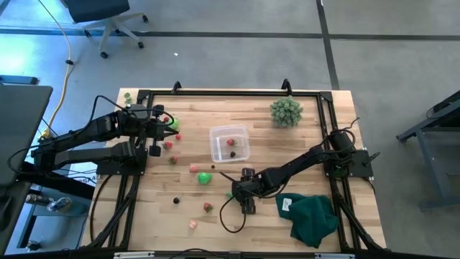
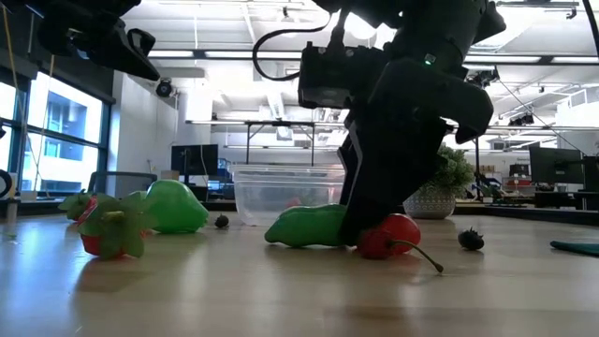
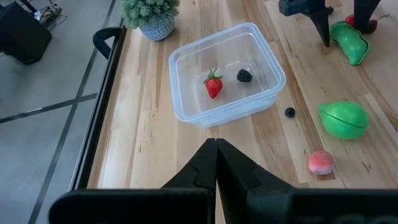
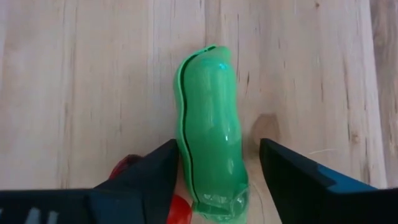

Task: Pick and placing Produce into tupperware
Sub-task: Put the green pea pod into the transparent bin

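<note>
The clear tupperware (image 1: 215, 134) (image 3: 180, 59) sits mid-table with a strawberry (image 3: 213, 84) and a dark berry (image 3: 244, 75) inside. Produce lies scattered on the wood: a green ball (image 1: 205, 178), a pink piece (image 1: 193, 168), red bits (image 1: 207, 207). My right gripper (image 1: 244, 196) (image 4: 217, 168) is open and down at the table, its fingers on either side of one end of the green elongated piece (image 4: 208, 130) (image 2: 304, 227). A red piece (image 2: 388, 234) lies right beside it. My left gripper (image 3: 216, 152) is shut, raised near the table's left edge. My right gripper comes from above, fingers across the green elongated piece, which lies flat on the table. One finger (image 4: 158, 168) stands right at the piece's side (image 4: 181, 155); whether it touches I cannot tell. The other finger (image 4: 283, 162) is clearly apart.
A spiky potted ball (image 1: 286, 111) stands near the far edge. A dark green cloth (image 1: 313, 216) lies at the near right corner. A black frame rail (image 3: 102, 81) runs around the table. Bare wood shows between the tupperware and the right gripper.
</note>
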`<state>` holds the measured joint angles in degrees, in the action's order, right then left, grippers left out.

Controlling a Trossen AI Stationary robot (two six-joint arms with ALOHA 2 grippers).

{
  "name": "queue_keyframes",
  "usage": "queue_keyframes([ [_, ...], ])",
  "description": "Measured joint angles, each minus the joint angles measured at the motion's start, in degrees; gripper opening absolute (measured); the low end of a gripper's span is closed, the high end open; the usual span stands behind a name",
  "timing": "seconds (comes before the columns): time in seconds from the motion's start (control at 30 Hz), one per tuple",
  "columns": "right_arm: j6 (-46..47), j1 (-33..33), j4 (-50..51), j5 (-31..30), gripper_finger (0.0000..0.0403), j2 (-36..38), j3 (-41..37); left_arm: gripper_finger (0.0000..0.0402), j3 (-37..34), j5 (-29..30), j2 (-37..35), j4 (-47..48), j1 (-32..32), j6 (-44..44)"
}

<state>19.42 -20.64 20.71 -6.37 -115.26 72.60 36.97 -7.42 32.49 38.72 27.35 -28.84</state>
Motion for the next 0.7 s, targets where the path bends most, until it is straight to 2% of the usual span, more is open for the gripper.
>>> queue_keyframes([
  [0.53,-0.44,0.04,-0.44,0.61,0.0146,0.00,0.00,0.0001,0.00,0.00,0.02,0.00,0.02,0.00],
  [0.7,-0.44,0.04,-0.46,0.66,0.0141,0.00,0.02,0.0001,0.00,0.02,0.02,0.00,0.00,0.02],
])
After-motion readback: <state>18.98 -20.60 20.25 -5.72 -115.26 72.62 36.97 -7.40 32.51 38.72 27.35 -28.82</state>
